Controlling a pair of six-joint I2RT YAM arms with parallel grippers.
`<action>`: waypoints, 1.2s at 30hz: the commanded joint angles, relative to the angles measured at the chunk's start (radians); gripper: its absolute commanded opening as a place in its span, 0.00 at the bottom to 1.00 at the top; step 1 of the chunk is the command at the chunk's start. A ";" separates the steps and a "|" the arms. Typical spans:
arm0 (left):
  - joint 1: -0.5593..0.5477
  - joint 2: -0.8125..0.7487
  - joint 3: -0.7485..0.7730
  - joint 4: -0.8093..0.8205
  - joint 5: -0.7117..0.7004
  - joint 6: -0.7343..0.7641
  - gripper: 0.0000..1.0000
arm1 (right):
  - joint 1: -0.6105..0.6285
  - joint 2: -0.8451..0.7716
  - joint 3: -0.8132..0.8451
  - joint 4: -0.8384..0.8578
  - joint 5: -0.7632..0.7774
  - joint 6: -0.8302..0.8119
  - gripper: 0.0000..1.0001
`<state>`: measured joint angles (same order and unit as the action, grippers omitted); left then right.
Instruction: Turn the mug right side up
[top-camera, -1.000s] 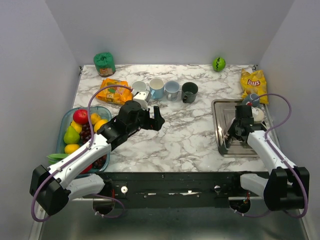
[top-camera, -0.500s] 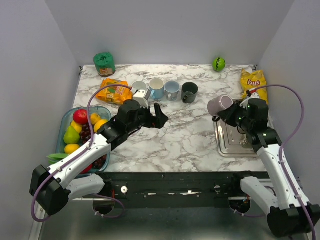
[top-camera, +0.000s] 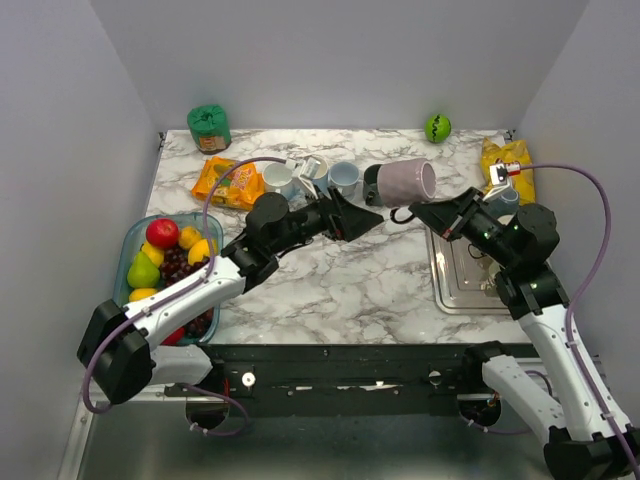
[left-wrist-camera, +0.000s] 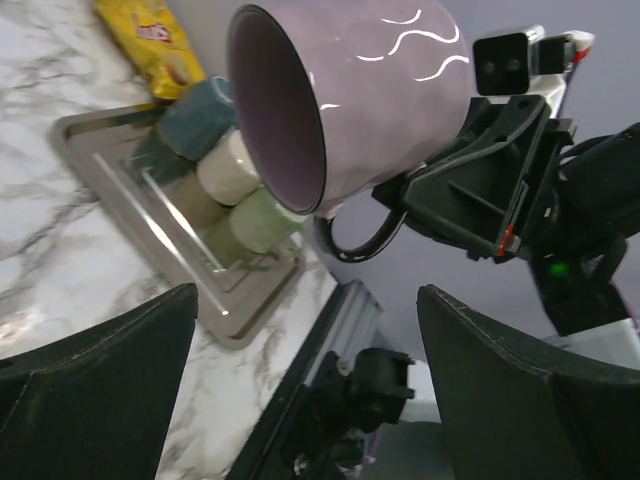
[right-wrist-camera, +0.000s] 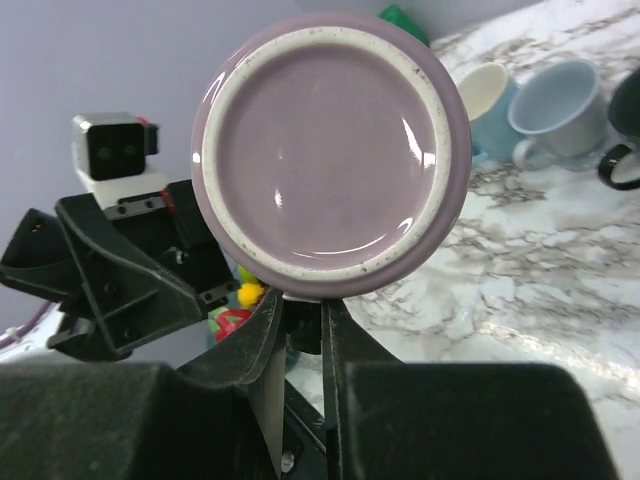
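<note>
The top view looks down from above the near edge over the whole worktop (top-camera: 370, 280). The left wrist camera faces right, close on the mouth of the mug (left-wrist-camera: 390, 90); the right wrist camera faces left at its base.

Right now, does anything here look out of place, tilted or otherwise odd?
Yes. The purple mug is not on the table. It hangs sideways in the air, the right tool shut on its handle, mouth toward the open left tool. Nothing looks spilled or broken.
</note>
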<state>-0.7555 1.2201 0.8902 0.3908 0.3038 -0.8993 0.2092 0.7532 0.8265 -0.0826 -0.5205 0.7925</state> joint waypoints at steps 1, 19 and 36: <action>-0.048 0.073 0.056 0.187 0.070 -0.134 0.99 | 0.030 -0.028 -0.013 0.231 -0.049 0.100 0.01; -0.088 0.151 0.112 0.405 0.034 -0.404 0.70 | 0.070 -0.051 -0.089 0.385 -0.056 0.183 0.01; -0.090 0.179 0.104 0.543 0.000 -0.452 0.00 | 0.085 -0.057 -0.171 0.442 -0.075 0.146 0.01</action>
<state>-0.8314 1.4368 0.9703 0.8005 0.3294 -1.3621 0.2745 0.6987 0.6796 0.3794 -0.5503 0.9932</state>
